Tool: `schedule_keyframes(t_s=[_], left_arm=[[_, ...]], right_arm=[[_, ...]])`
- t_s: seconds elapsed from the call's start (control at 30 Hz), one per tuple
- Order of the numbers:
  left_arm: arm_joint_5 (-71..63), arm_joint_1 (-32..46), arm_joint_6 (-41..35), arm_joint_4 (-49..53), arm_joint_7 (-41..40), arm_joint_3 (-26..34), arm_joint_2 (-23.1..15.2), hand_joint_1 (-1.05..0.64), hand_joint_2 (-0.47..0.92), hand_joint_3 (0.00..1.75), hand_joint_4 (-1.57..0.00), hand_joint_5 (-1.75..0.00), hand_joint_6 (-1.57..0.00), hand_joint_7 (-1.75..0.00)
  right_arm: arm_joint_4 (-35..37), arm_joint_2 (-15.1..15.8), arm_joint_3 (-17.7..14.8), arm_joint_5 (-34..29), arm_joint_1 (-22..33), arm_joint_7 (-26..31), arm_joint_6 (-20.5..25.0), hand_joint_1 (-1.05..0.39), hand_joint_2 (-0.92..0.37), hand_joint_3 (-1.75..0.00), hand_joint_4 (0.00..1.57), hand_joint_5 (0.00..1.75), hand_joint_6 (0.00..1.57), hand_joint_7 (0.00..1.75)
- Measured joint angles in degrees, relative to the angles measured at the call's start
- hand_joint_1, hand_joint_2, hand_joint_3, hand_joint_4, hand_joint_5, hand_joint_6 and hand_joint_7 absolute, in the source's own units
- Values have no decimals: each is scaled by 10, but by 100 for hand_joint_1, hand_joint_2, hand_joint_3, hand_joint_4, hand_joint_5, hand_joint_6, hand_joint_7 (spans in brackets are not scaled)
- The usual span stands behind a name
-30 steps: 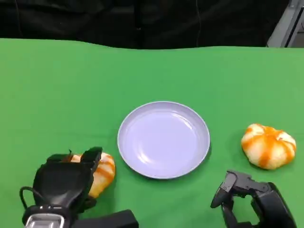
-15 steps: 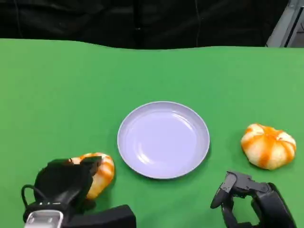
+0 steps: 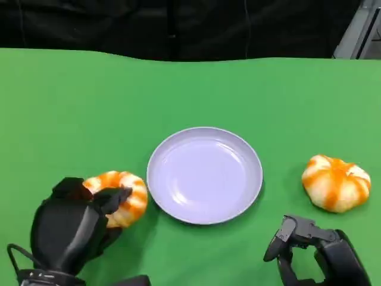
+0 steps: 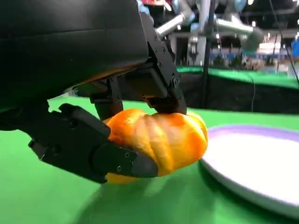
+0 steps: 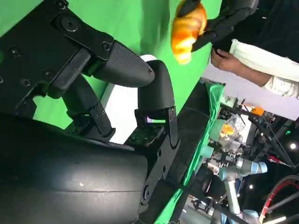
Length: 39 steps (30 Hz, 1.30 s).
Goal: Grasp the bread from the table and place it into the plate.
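My left hand [image 3: 71, 229] grips an orange-and-white striped bread roll [image 3: 122, 193] at the lower left of the head view, just left of the plate. In the left wrist view the fingers [image 4: 86, 149] clamp the roll [image 4: 159, 140] from both sides, and a shadow lies on the cloth under it. The round pale lilac plate [image 3: 205, 176] sits at the table's centre with nothing in it, and its rim [image 4: 257, 158] lies close beside the roll. My right hand [image 3: 315, 250] rests at the lower right, holding nothing, its fingers [image 5: 140, 74] loosely bent.
A second striped bread roll [image 3: 336, 183] lies on the green cloth right of the plate, beyond my right hand. The right wrist view shows a person's sleeve [image 5: 261, 60] past the table. The table's far edge [image 3: 190, 58] meets a dark backdrop.
My left hand has closed round the roll and carried it a little farther from me, beside the plate's left rim. The right hand and the other roll have stayed put.
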State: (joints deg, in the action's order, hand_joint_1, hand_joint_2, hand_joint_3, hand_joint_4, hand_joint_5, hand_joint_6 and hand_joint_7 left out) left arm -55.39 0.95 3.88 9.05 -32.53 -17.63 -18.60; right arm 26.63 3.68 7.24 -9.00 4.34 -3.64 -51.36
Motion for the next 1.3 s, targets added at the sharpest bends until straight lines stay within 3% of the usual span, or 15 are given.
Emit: schedule_keyframes(t_s=[0.2, 0.37, 0.47, 0.7, 0.87, 0.97, 1.3], left_arm=[[0, 0, 1, -8, -9, 2, -7, -14, 56, 85, -101, -131, -106, -76], [0, 4, -3, -32, -9, 5, -8, -14, 63, 51, -107, -120, -117, -52], [-6, 5, -3, -36, -13, 10, -10, -14, 66, 45, -104, -124, -118, -49], [-8, 7, -1, -60, -14, 13, -11, -17, 65, 52, -104, -126, -117, -53], [-8, -2, 7, -60, -14, 12, -7, -14, 48, 93, -101, -135, -112, -65], [-9, -9, 8, -61, -14, 11, -2, -14, 44, 102, -100, -139, -109, -74], [-8, -43, 19, -58, -16, -3, 21, -15, 44, 109, -99, -144, -105, -82]], right_arm=[[0, 0, 0, -2, -1, 0, 0, -54, -33, -146, 89, 175, 81, 150], [0, 0, 0, -2, -1, 0, 0, -54, -33, -148, 89, 175, 81, 150], [0, 0, 0, -2, -1, 0, 0, -54, -33, -147, 89, 175, 81, 150], [0, 0, 0, -2, -1, 0, 0, -54, -33, -146, 89, 175, 81, 150], [1, 0, 0, -1, -1, 0, 0, -54, -33, -146, 89, 175, 80, 150], [1, 0, 0, -1, -1, -1, 0, -54, -33, -146, 89, 175, 81, 150], [4, -1, 0, 0, -3, -1, 0, -55, -33, -146, 89, 175, 81, 150]])
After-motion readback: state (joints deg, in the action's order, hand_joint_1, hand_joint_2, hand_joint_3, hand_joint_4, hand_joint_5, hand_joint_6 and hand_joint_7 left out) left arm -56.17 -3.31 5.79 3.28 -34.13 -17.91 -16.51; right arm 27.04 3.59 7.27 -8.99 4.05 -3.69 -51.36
